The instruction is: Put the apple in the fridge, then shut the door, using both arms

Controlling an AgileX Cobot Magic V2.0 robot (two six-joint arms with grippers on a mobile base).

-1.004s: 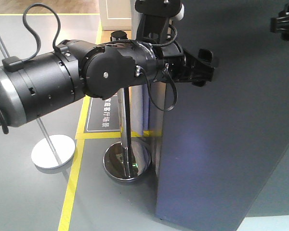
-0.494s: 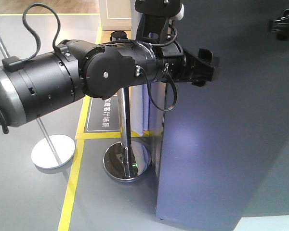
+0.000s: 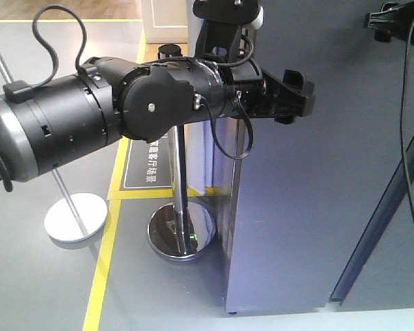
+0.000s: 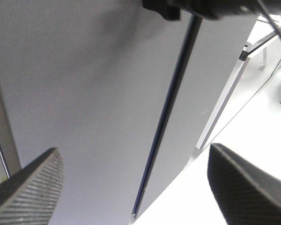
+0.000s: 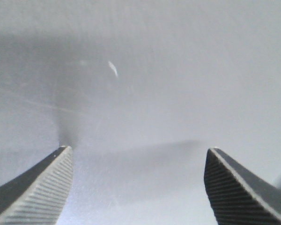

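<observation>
**Door Closing Stage — Status and Surface Notes**

The setting is a grey polished floor [image 3: 41, 276] marked with yellow tape lines [image 3: 103, 262]; a chrome stanchion base [image 3: 183, 234] and a white disc base [image 3: 76, 217] stand beside the fridge [image 3: 393, 262]. The front-facing view is largely filled by the door [image 3: 290, 207], a flat, matte dark grey panel with a straight lower edge.

Progress, as a judgement: the apple is not visible in any view, so it is presumably already inside the fridge — this cannot be confirmed. The remaining step appears to be seating the door. A dark seam line between panels shows in the left wrist view, and a gap is visible at the door's right edge, suggesting closure is not complete.

The left gripper [image 3: 290, 93] sits clear in front of the door's upper face, jaws spread wide and empty. The right gripper [image 5: 138, 183] also faces a smooth, faintly scratched grey panel at close range, jaws wide apart, nothing held. Its ribbed fingertips [image 5: 35, 187] show a fine woven texture.
</observation>
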